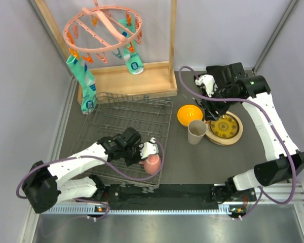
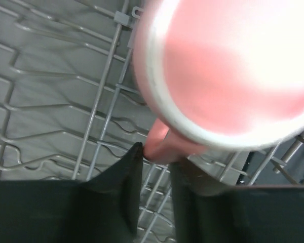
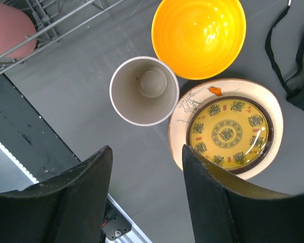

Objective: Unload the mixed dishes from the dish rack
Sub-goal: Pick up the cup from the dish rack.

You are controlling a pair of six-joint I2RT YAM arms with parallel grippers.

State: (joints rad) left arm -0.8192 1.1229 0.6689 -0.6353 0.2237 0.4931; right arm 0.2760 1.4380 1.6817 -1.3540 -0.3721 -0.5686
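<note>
Plainly the left gripper point(image 2: 157, 158) is the hand on the job. Its two dark fingers point(image 2: 124, 202) stand close together with the curved handle point(image 2: 164, 144) of the pink ceramic mug point(image 2: 228, 66) between their tips, apparently pinched. The mug's body lies straight ahead of the fingers, handle toward the hand and closed base tipped up at the wrist camera. It sits in the near right corner of the dark grey wire dish rack point(image 1: 116, 119). A lift would need to clear the rack's low side. The right gripper point(image 3: 147, 152), half open and empty, hovers well apart above the beige cup point(image 3: 144, 91).
</note>
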